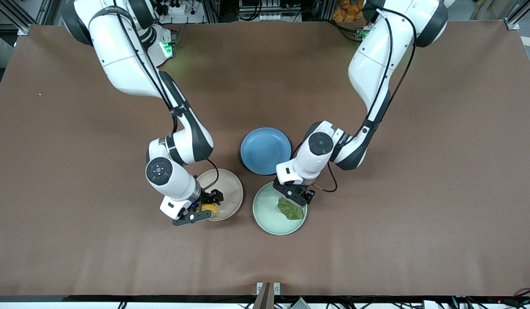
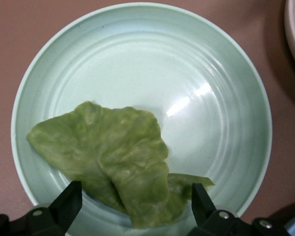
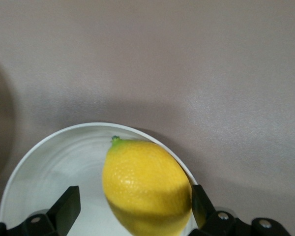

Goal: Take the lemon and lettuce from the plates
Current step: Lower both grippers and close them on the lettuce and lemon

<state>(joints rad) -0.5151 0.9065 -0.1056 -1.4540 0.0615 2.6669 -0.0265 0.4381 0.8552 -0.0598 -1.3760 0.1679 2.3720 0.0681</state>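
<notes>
The yellow lemon (image 1: pixel 210 209) lies on the pale beige plate (image 1: pixel 228 184), by the rim nearest the front camera. My right gripper (image 1: pixel 203 208) is low over it, open, with the lemon (image 3: pixel 145 187) between its fingers (image 3: pixel 66 206); one finger is at the rind. The green lettuce (image 1: pixel 290 209) lies on the mint green plate (image 1: pixel 265 212). My left gripper (image 1: pixel 295 200) is low over it, open, its fingers (image 2: pixel 71 199) on either side of one edge of the leaf (image 2: pixel 113 157). Bare plate shows in both wrist views, mint (image 2: pixel 196 64) and beige (image 3: pixel 54 162).
An empty blue plate (image 1: pixel 265 150) sits between the two arms, farther from the front camera than both plates. The beige and mint plates sit close together. Brown table (image 1: pixel 376 240) stretches around them on all sides.
</notes>
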